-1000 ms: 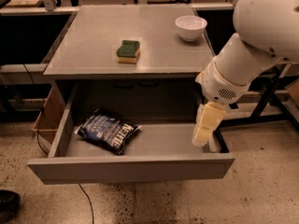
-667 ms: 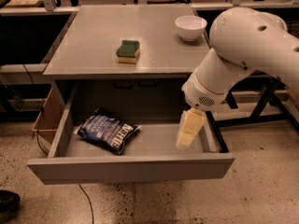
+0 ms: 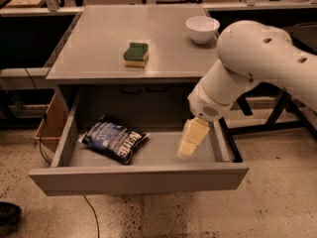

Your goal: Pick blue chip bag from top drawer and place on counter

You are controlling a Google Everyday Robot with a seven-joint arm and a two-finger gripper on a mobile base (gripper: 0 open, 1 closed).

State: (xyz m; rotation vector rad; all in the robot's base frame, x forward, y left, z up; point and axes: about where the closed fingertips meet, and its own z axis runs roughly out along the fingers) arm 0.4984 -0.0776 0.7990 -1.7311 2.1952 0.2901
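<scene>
The blue chip bag lies flat in the left half of the open top drawer, white lettering up. My gripper hangs over the drawer's right half, pointing down, to the right of the bag and apart from it. It holds nothing that I can see. The white arm reaches in from the right. The grey counter lies above the drawer.
A green-and-yellow sponge sits on the counter's middle. A white bowl stands at its back right. A wooden box is beside the drawer's left wall. Black table legs stand to the right. A cable runs on the floor.
My arm and gripper have moved left across the drawer, from its right wall toward the middle. The bag, sponge and bowl have not moved.
</scene>
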